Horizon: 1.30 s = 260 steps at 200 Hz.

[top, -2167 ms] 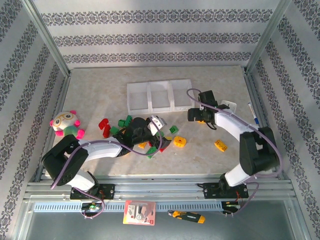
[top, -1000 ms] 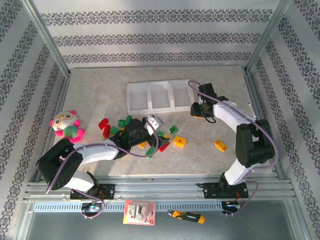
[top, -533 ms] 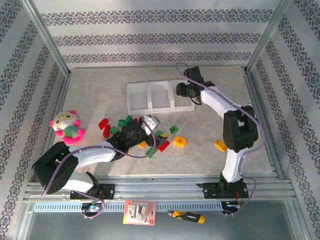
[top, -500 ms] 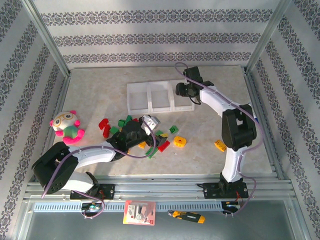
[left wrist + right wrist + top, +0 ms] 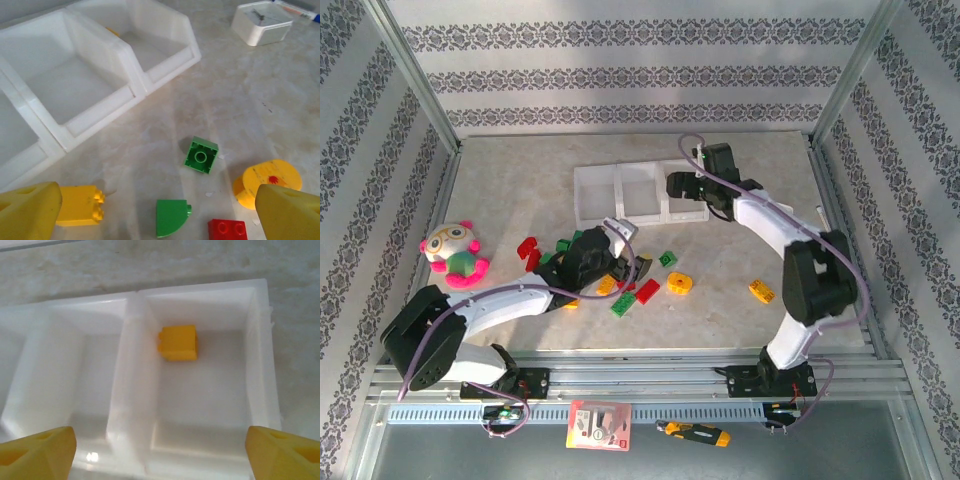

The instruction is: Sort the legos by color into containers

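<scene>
The right gripper (image 5: 160, 450) stands wide open with nothing between its yellow fingertips (image 5: 36, 450), hanging over the containers (image 5: 134, 365). Straight below it a yellow brick (image 5: 178, 342) lies on the floor of the right-hand compartment, close against the dividing wall. The two compartments beside it look bare from this angle. From above, that gripper (image 5: 685, 187) hovers at the right end of the row of containers (image 5: 617, 195).

The left gripper (image 5: 160, 207) is spread just as wide and carries nothing, low over the scattered legos. Between its fingertips sits a rounded green brick (image 5: 171, 216), with a red brick (image 5: 227, 231) just beside it and a yellow brick (image 5: 80, 204) by the left fingertip. A square green brick (image 5: 201, 155) lies a little farther out, and a round yellow piece (image 5: 267, 180) rests near the right fingertip. Beyond them are the containers (image 5: 125, 85) and a small white box (image 5: 261, 22).

From overhead, a lone yellow brick (image 5: 762, 290) lies well apart to the right, red bricks (image 5: 528, 252) to the left, and a plush toy (image 5: 455, 252) past those.
</scene>
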### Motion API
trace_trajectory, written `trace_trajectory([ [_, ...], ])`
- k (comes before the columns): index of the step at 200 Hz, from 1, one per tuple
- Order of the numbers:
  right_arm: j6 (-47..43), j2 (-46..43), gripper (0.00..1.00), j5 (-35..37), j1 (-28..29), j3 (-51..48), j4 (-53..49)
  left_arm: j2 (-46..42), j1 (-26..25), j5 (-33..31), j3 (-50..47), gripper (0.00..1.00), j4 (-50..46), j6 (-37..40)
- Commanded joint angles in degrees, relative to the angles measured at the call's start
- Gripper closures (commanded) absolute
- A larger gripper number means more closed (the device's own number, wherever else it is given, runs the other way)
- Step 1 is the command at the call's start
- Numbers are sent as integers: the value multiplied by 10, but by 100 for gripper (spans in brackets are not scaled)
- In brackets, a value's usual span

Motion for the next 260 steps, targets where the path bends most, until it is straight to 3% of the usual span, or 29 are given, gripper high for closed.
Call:
trace_trajectory([
  [1, -37, -86, 10, -56, 9, -85, 48, 25, -8, -42, 77, 1, -165, -21],
  [42, -68, -280, 7, -82, 15, -268, 13, 113, -8, 0, 195, 1, -315, 16],
  [99, -35, -452, 5, -89, 20, -379, -34, 252, -8, -24, 328, 3, -479, 12],
  [158, -31, -460, 4, -90, 20, -385, -37, 325, -7, 22, 365, 27, -495, -32],
  [222, -34, -450, 3, -95, 21, -377, -38, 345, -7, 42, 349, 41, -460, -69],
  [234, -33, -451, 3, -95, 21, -377, -38, 344, -6, 42, 346, 50, -461, -71],
  [260, -34, -453, 2, -92, 21, -377, -37, 343, -6, 38, 334, 49, -462, -76],
])
